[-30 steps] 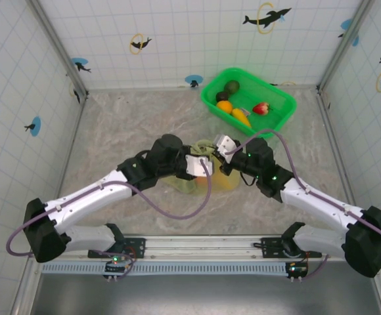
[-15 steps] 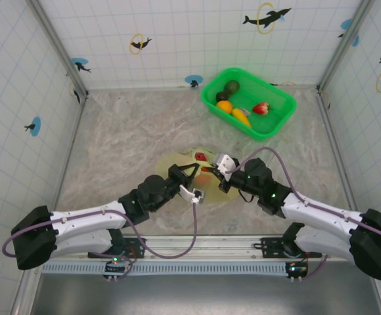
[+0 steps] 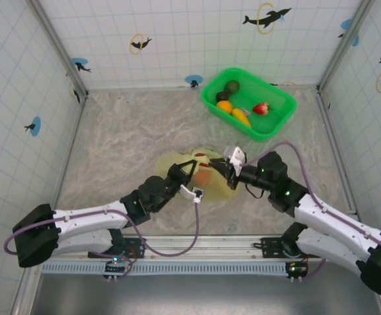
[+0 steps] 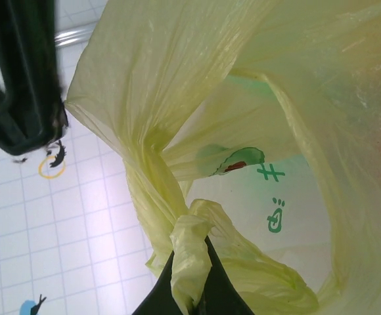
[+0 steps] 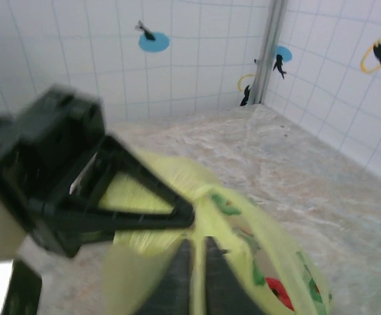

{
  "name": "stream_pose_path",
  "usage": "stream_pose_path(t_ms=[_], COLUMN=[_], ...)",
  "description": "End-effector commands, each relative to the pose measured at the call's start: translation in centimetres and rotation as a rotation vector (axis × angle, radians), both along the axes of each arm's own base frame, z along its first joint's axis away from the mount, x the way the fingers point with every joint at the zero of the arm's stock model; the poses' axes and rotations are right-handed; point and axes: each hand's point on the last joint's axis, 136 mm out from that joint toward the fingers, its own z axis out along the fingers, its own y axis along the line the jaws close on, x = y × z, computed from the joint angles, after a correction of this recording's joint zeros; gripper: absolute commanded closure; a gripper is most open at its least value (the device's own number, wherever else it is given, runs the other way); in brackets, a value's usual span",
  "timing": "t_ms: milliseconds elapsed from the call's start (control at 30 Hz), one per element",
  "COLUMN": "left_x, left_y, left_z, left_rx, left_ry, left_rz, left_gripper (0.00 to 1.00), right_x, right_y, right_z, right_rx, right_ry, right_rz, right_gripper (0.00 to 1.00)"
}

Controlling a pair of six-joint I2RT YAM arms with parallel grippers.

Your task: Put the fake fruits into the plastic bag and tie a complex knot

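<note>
You've got the thin translucent pale yellow-green plastic bag (image 3: pixel 169 161) stretched between both sets of fingers. Your left gripper (image 4: pixel 190 262) is clamped tight on a twisted handle strip. Your right gripper (image 5: pixel 194 256) is closing on the bag's edge. Red printed fruits (image 5: pixel 277 289) show on the film beside its fingertips.

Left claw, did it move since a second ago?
Yes. The left claw, shut on the bag, pulled back toward the arms' bases, farther from the green basket.
</note>
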Motion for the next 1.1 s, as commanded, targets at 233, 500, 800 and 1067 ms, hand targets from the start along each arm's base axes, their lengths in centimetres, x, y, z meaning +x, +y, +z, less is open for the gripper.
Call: stream_pose_path(t_ms=[233, 500, 800, 1067], left_x=[-0.8, -1.0, -1.2, -1.1], left_y=[0.1, 0.0, -0.2, -0.3], left_z=[-0.2, 0.2, 0.4, 0.5], left_rx=[0.039, 0.045, 0.055, 0.062], left_ry=[-0.031, -0.04, -0.049, -0.051], left_rz=[-0.02, -0.032, -0.039, -0.038], left_gripper=[1.0, 1.0, 1.0, 1.0], right_x=[2.2, 0.6, 0.3, -2.0], right_y=[2.2, 3.4, 3.4, 3.3], right_z=[-0.6, -3.6, -6.7, -7.7], right_rx=[0.064, 0.004, -0.04, 0.012], right_ry=[0.823, 0.924, 0.983, 1.075], right_rz=[0.18, 0.197, 0.132, 0.219], right_gripper=[1.0, 1.0, 1.0, 0.94])
